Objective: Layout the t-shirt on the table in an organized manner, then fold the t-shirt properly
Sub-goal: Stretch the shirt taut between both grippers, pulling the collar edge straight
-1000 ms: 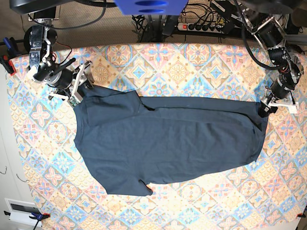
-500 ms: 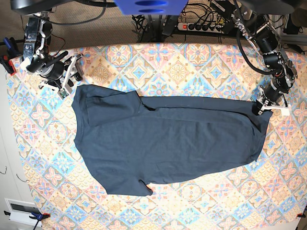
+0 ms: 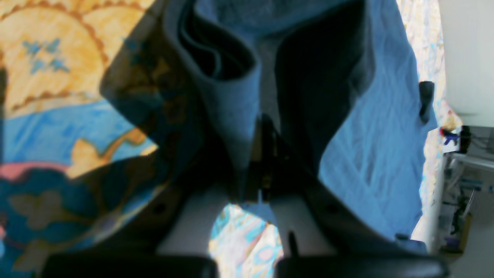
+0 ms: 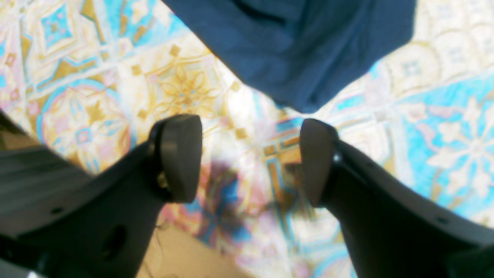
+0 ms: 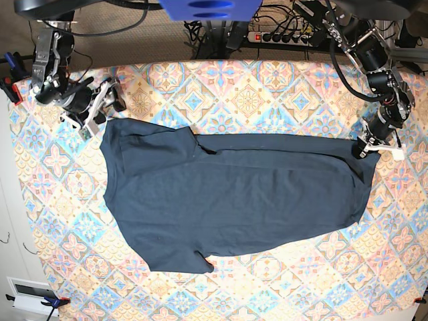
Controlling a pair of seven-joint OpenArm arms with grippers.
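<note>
The t-shirt [image 5: 234, 197] lies spread flat across the table [image 5: 267, 87], so this looks like the laying-out step. The left gripper [image 5: 364, 148] is clamped on its hem corner. The right gripper [image 4: 251, 158] hangs with jaws apart, just off the shoulder corner. Next likely calls for regripping that corner and smoothing.

A white power strip [image 5: 284, 37] with several black plugs lies on the floor beyond the left edge of the tabletop, amid a tangle of black cables [image 5: 267, 17]. A blue plastic part [image 5: 209, 9] hangs over the middle of the far edge. Blue and red clamps [image 5: 11, 77] grip the far left corner. Another small clamp [image 5: 52, 301] sits at the near left corner, just beside a white box [image 5: 28, 295].
</note>
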